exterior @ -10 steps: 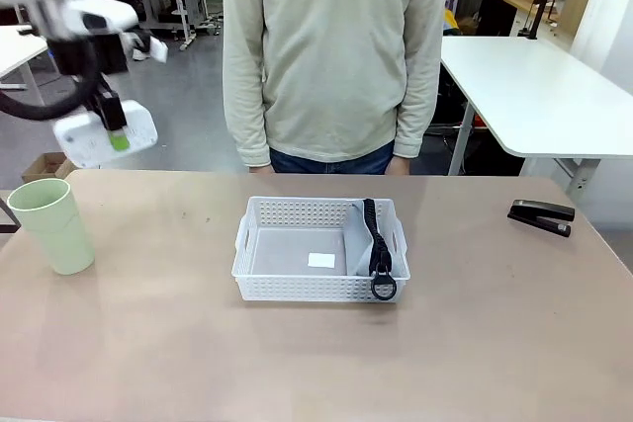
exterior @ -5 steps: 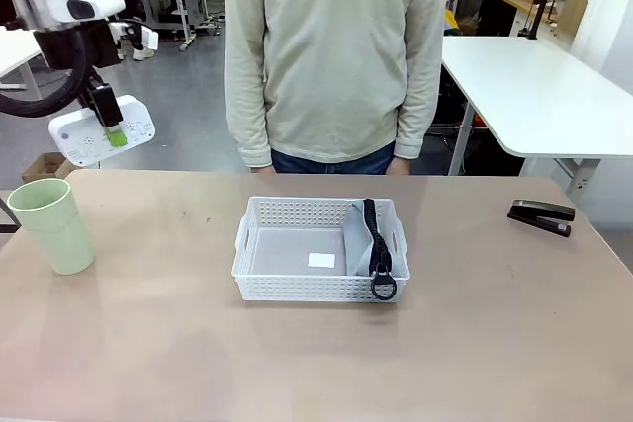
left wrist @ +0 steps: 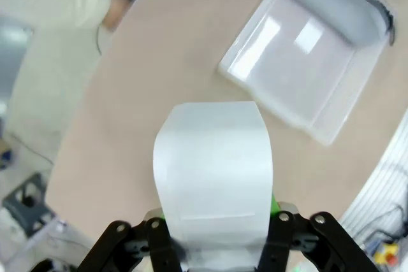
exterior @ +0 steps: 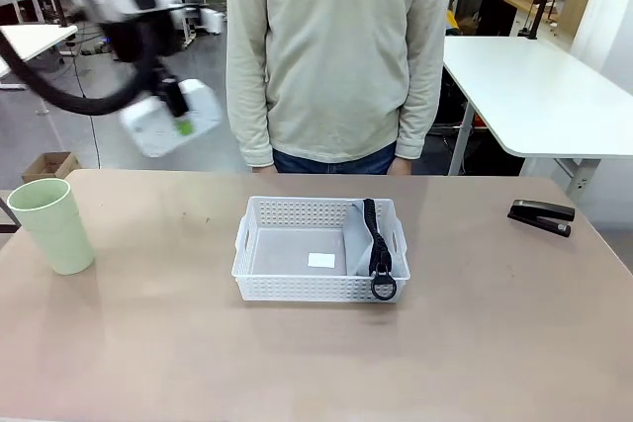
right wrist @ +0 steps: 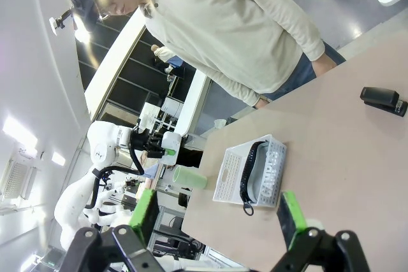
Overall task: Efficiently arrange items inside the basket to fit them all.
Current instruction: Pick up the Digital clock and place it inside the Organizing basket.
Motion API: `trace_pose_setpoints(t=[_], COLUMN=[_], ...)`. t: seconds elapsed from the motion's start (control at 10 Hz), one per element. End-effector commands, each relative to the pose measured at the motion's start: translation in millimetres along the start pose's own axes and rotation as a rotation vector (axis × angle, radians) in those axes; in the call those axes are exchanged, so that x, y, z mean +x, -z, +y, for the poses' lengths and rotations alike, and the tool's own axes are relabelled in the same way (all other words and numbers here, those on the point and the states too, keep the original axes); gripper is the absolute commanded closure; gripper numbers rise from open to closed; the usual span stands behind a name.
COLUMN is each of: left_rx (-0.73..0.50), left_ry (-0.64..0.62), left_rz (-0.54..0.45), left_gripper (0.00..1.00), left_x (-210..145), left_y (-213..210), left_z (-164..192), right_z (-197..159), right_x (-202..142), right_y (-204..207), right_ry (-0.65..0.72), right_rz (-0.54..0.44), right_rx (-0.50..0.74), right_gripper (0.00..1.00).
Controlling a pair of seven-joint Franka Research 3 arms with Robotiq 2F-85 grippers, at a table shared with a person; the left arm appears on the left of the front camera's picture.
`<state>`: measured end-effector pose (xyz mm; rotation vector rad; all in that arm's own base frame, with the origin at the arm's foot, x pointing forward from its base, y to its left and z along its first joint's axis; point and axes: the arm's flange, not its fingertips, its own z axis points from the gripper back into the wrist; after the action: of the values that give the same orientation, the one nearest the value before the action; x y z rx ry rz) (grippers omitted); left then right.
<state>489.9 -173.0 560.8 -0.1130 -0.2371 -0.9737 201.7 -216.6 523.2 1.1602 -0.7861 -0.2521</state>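
Since a second ago, the left arm has swung in from the table's left edge toward the middle, and its load has come with it. Nothing on the table has shifted.

- Left gripper (exterior: 181, 114): jaws part closed, clamped across the middle of the small white device (exterior: 163, 126). It is held high and blurred by motion.
- Right gripper (right wrist: 217, 221): jaws wide apart with nothing between them, raised well off the work.
- Table (exterior: 148, 343): lies below the left gripper.
- Basket (exterior: 297, 289): ahead of and below the left gripper, toward the robot's right. In the left wrist view it sits beyond the device's far end. Most of its floor is bare.
- Grey pouch (exterior: 358, 239): stands on edge along the basket end farthest from the left gripper, with its strap ring hanging over the near rim. Judged soft, so it should squash aside to make room.
- Green cup (exterior: 51, 224): upright on the table, to the left gripper's outer side and well apart from it. Likely light, thin-walled and easy to tip. Best taken at the rim or across the wall.
- Device: rigid with a smooth shell, probably light and a little slippery. The present hold across its middle looks sound.
- Stapler (exterior: 541, 216): the item farthest from the left gripper, on the right arm's side. Probably dense and stiff, so grip across the body at mid-length.
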Motion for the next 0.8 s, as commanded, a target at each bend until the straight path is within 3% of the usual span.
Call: trace_pose_setpoints(t=[0.0,0.2,0.3,0.7], left_rx=[0.027,-0.071,-0.063,-0.066], left_ry=[0.062,0.159,0.179,0.291], left_rz=[-0.023,-0.018,-0.009,0.047], left_gripper=[0.48,0.48,0.48,0.48], left_x=[39.8,76.2,86.4,98.1], left_y=[39.5,82.1,101.8,179.4], left_z=[-47.8,-78.8,-94.8,-137.5], right_z=[0.3,0.3,0.3,0.3], right_x=[1.7,1.7,1.7,1.7], right_y=[0.9,0.9,0.9,0.9], right_ry=[-0.026,-0.026,-0.026,-0.026], right_rz=[-0.015,-0.015,-0.015,-0.015], right_rx=[0.023,0.023,0.023,0.023], right_gripper=[0.0,0.0,0.0,0.0])
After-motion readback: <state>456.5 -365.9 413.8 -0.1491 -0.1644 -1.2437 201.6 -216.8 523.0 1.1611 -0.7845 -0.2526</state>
